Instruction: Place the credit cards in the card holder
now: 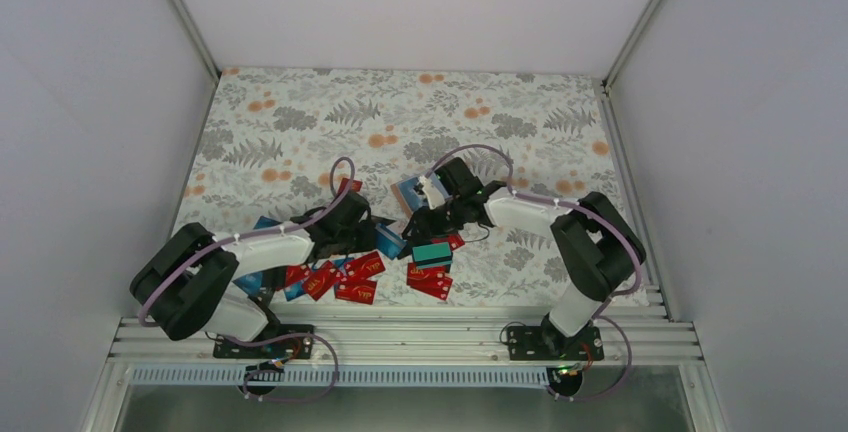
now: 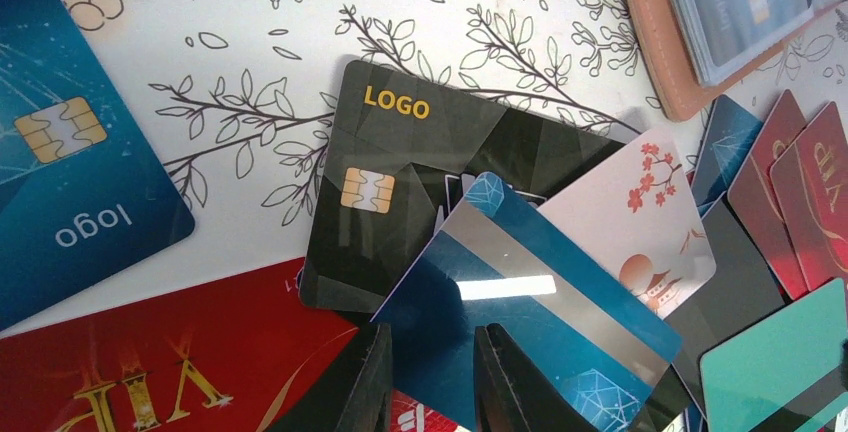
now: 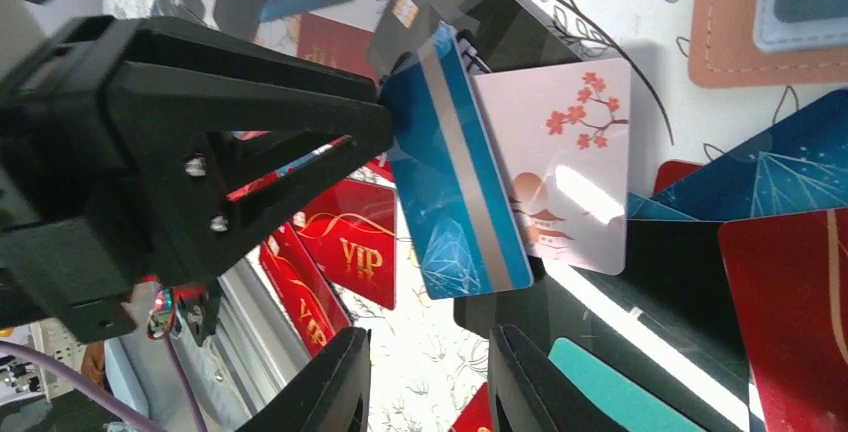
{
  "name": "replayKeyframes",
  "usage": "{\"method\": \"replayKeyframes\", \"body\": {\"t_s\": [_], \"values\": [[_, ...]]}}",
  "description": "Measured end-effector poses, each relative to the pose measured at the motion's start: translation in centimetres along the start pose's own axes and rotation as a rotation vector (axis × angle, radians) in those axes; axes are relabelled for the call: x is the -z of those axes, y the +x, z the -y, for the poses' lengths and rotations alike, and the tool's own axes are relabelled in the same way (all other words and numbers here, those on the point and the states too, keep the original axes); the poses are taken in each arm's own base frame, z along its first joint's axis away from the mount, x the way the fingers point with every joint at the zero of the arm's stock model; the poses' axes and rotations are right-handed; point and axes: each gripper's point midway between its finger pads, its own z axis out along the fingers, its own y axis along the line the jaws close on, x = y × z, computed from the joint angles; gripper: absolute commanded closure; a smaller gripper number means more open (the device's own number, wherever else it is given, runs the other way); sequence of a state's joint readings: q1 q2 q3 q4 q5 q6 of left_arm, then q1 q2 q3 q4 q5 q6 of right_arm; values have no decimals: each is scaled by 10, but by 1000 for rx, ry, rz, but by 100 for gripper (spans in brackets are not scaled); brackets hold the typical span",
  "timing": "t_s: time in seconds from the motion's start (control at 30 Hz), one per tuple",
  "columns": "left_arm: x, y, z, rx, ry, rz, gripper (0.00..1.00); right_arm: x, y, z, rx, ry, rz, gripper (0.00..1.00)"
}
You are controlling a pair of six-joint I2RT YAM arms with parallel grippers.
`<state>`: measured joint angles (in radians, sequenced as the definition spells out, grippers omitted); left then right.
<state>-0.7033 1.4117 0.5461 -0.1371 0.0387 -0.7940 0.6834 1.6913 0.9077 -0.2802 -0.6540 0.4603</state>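
Left wrist view: we find the left gripper (image 2: pixel 432 362) pinching a corner of the blue card (image 2: pixel 520 302), tilted up off the black card (image 2: pixel 400 182), presumably for transfer. At upper right the card holder (image 2: pixel 660 52) lies open to receive it. In the right wrist view, lower centre, the right gripper (image 3: pixel 430 352) stands empty, jaws apart.

The left arm (image 1: pixel 270 247) and the right arm (image 1: pixel 525 210) look alike: glossy white shells cover the long links, bulky matt black housings sit at the joints, and each is mounted on a small black base plate (image 1: pixel 262 344). A lilac cable (image 1: pixel 340 177) runs along each arm in loose loops, tied on here and there with small pale bands. The jaws are plain matt black plastic, carried on an open triangular black frame (image 3: pixel 230 122) with two silver screw heads (image 3: pixel 195 164) and a few thin coloured wires (image 3: pixel 165 310) behind it.
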Motion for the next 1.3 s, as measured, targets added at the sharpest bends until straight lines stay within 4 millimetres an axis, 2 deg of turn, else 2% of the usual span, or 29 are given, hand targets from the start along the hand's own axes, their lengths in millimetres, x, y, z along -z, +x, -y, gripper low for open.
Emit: {"method": "replayKeyframes", "body": {"t_s": [0.2,0.4,0.87,1.3], "values": [[-2,-1,2,0,21,17,77,6,-3,-9,5,-20,22,57],[-2,-2,2,1,32,27,77,3,-1,-7,-22,-35,16,54],[-3,-2,3,1,47,40,77,-21,5,18,-102,-1,-25,55],[-3,-2,4,0,50,39,77,-28,2,15,-124,-40,-27,62]]}}
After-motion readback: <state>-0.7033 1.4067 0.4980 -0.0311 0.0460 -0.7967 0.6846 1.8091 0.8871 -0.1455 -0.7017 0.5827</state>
